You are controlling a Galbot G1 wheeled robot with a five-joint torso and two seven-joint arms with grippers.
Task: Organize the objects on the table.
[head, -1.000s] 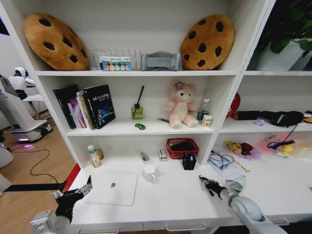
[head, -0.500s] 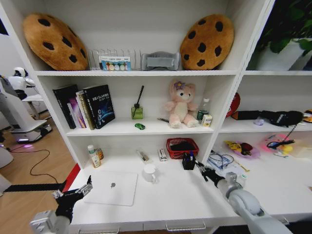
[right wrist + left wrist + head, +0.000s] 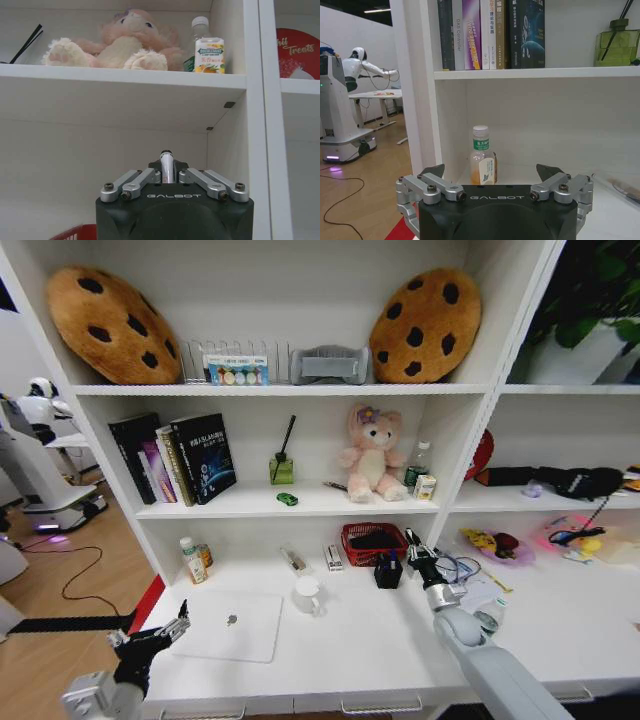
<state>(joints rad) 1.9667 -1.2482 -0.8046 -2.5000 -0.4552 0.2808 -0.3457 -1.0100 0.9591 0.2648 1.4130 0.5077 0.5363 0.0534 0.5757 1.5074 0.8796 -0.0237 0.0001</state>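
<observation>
1. Right claw (image 3: 413,545) had risen from the table (image 3: 380,640) toward 12 o'clock, pinched on a pen (image 3: 166,167).
2. Left claw (image 3: 160,632) stayed open at the laptop's (image 3: 232,625) 9 o'clock.

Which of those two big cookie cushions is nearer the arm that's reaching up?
The right cookie cushion, above the raised right gripper; the left cookie cushion sits across the shelf.

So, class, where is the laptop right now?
In the head view the laptop lies closed on the desk's left side, beside the left gripper, with a white cup to its right.
</observation>
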